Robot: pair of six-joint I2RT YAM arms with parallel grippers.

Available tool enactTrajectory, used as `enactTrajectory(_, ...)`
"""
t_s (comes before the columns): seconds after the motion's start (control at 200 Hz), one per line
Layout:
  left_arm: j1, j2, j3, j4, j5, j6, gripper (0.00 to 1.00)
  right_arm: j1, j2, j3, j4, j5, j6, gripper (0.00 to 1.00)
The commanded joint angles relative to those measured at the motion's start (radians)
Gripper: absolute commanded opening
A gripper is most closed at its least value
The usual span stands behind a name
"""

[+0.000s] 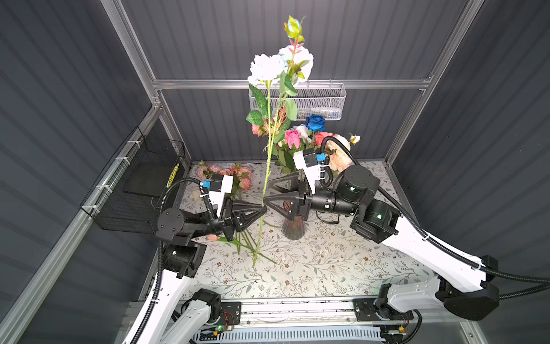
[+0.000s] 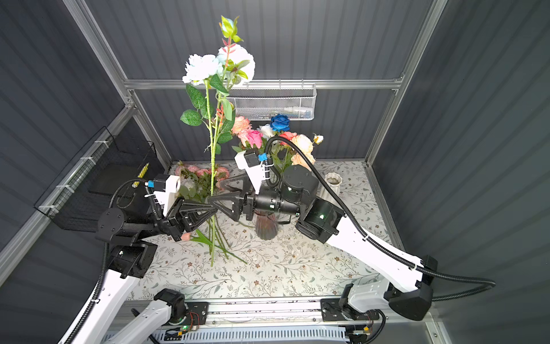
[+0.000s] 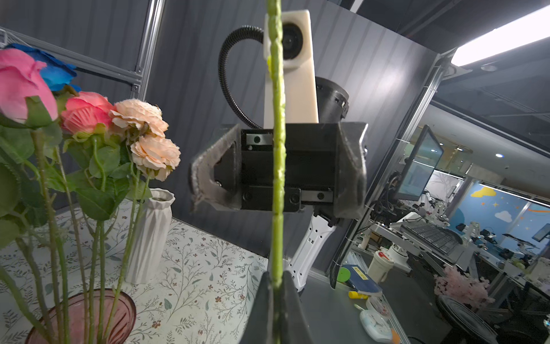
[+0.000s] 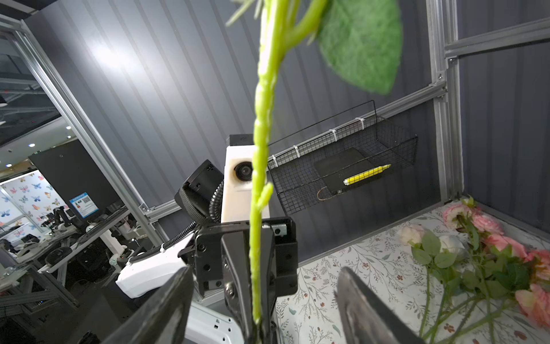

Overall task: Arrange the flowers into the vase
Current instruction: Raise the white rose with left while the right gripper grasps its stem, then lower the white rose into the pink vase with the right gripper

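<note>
A tall flower with white blooms [image 1: 268, 67] stands upright, and my left gripper [image 1: 265, 210] is shut on its green stem [image 3: 278, 166] low down. My right gripper [image 1: 267, 192] faces it from the right, just above. It is open, with one finger [image 4: 166, 297] on each side of the stem and neither touching it. Behind the right gripper stands the dark pink glass vase [image 1: 293, 229], holding several flowers [image 1: 309, 134] in pink, peach, white and deep blue. More pink flowers [image 1: 229, 175] lie on the table at the back left, and their stems [image 1: 247, 241] run under my left gripper.
A white ribbed vase [image 2: 331, 181] stands at the back right, behind the right arm. A black wire basket [image 1: 134, 190] hangs on the left wall and a white mesh basket [image 1: 315, 101] on the back wall. The held flower's blooms reach above the back rail.
</note>
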Motion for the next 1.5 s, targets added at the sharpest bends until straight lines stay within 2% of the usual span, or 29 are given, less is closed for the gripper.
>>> enactTrajectory(0.0, -0.020, -0.005, 0.011, -0.056, 0.034, 0.065, 0.00, 0.005, 0.018, 0.052, 0.019, -0.035, -0.003, 0.69)
enactTrajectory(0.185, -0.049, 0.012, 0.014, -0.112, 0.016, 0.107, 0.00, 0.005, 0.041, 0.070, 0.019, -0.053, 0.010, 0.37)
enactTrajectory(0.345, -0.057, 0.002, 0.023, -0.181, -0.031, 0.149, 0.00, 0.005, 0.015, 0.039, 0.022, -0.036, 0.003, 0.14)
enactTrajectory(0.385, -0.057, -0.002, 0.027, -0.210, -0.054, 0.164, 0.13, 0.005, 0.004, 0.029, 0.020, -0.030, 0.002, 0.08)
enactTrajectory(0.455, -0.059, -0.011, 0.027, -0.240, -0.089, 0.179, 0.44, 0.005, -0.021, 0.006, 0.015, -0.018, -0.003, 0.00)
enactTrajectory(0.63, -0.058, -0.051, 0.023, -0.307, -0.193, 0.215, 0.99, 0.005, -0.104, -0.055, -0.038, 0.029, -0.027, 0.00)
enactTrajectory(0.76, -0.059, -0.101, 0.030, -0.400, -0.347, 0.266, 1.00, 0.005, -0.172, -0.082, -0.120, 0.104, -0.097, 0.00)
enactTrajectory(0.9, -0.059, -0.159, 0.014, -0.525, -0.595, 0.312, 1.00, 0.005, -0.207, -0.068, -0.206, 0.278, -0.213, 0.00)
enactTrajectory(0.995, -0.058, -0.197, -0.021, -0.562, -0.702, 0.311, 1.00, 0.004, -0.241, -0.025, -0.251, 0.376, -0.306, 0.00)
enactTrajectory(1.276, -0.058, -0.244, -0.081, -0.639, -0.764, 0.317, 1.00, -0.012, -0.156, 0.155, -0.328, 0.563, -0.545, 0.00)
enactTrajectory(1.491, -0.057, -0.261, -0.093, -0.684, -0.777, 0.322, 1.00, -0.165, -0.061, 0.186, -0.300, 0.447, -0.514, 0.00)
